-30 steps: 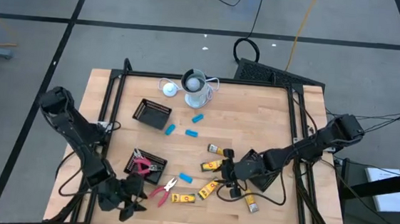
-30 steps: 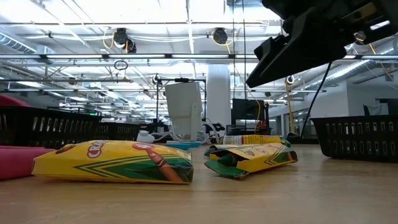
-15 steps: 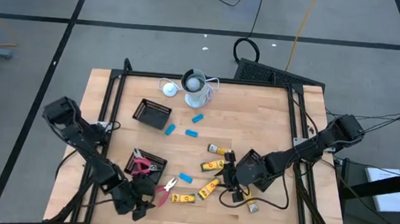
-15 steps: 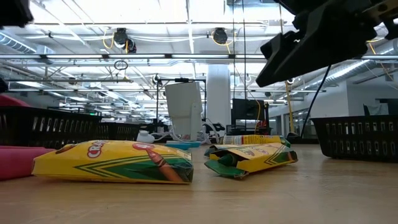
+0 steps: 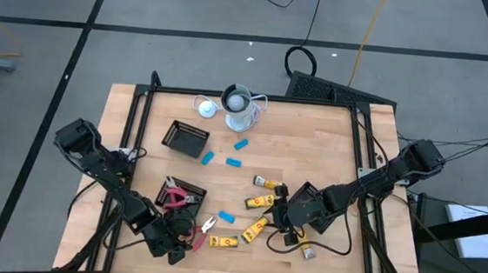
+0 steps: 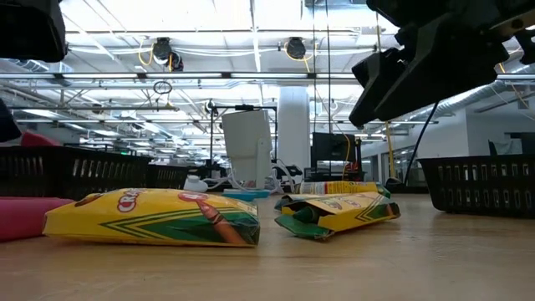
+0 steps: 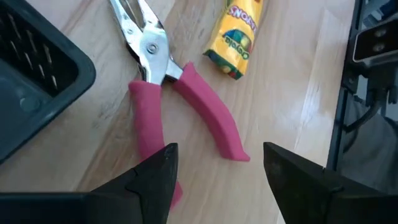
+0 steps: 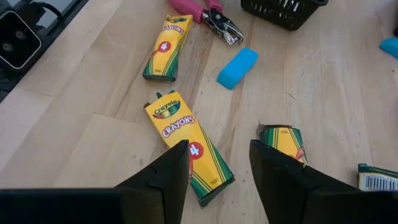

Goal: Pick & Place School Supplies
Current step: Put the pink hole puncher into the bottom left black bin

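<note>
Wooden table (image 5: 313,142), two black mesh baskets (image 5: 185,138) toward its left side. Left gripper (image 7: 214,168) down by the front-left corner, fingers partly open right over the pink-handled pliers (image 7: 180,102), not touching. Right gripper (image 8: 219,163) near the front edge right of centre, also open, hovering above a crayon box (image 8: 188,144). More crayon boxes (image 5: 224,240) along the front edge, blue erasers (image 5: 234,163) scattered mid-table.

Three black mesh baskets (image 5: 184,139) (image 5: 182,194) and a white cup (image 5: 239,104) sit on the table (image 5: 313,142).
</note>
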{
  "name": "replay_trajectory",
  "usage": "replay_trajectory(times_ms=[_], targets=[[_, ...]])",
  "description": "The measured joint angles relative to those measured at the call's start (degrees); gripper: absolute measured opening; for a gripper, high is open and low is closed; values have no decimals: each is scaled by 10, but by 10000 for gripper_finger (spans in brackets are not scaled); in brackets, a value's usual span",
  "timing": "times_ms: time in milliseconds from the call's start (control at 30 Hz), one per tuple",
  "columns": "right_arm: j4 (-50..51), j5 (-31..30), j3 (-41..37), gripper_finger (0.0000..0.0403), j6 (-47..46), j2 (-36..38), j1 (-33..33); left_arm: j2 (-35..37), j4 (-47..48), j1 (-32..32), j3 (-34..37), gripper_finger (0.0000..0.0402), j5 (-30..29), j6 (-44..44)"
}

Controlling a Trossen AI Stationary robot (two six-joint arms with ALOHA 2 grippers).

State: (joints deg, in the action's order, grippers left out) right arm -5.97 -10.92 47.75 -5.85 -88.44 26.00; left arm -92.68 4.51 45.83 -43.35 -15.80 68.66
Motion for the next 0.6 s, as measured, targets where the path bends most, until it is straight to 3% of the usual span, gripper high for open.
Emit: replay_trajectory(times_ms=[233, 600], targets=[[7, 0, 0, 160, 5, 0, 0, 7, 17, -16, -1, 241, 37, 11], [7, 2, 0, 160, 5, 0, 0, 8, 124, -17, -54, 241, 18, -17]])
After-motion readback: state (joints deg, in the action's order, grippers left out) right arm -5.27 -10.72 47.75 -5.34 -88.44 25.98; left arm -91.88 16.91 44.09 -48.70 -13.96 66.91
